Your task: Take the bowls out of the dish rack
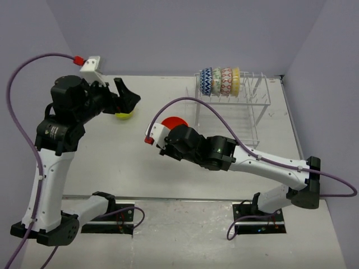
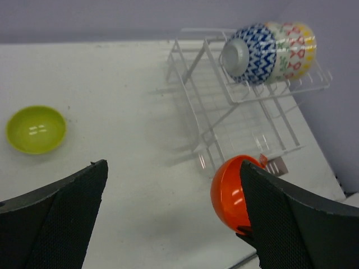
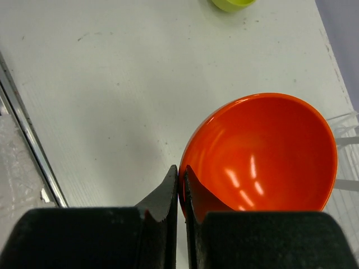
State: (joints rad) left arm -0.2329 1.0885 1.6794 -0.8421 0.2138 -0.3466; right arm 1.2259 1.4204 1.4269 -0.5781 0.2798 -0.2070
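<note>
My right gripper (image 3: 181, 175) is shut on the rim of the plain orange bowl (image 3: 263, 151), one finger inside and one outside. It holds the bowl tilted over the table's middle (image 1: 175, 122), left of the dish rack (image 1: 247, 106). The orange bowl also shows in the left wrist view (image 2: 229, 193). The lime-green bowl (image 1: 123, 116) sits upright on the table at the left (image 2: 36, 129). My left gripper (image 1: 128, 100) hovers over it, open and empty. The blue zigzag (image 1: 206, 81), green-white (image 1: 216, 82), red-pink (image 1: 226, 82) and pale yellow (image 1: 236, 80) bowls stand on edge in the rack's top row.
The white wire rack (image 2: 241, 129) stands at the table's back right, near the right wall. The table's near edge is a metal strip (image 3: 28, 145). Purple cables loop over both arms.
</note>
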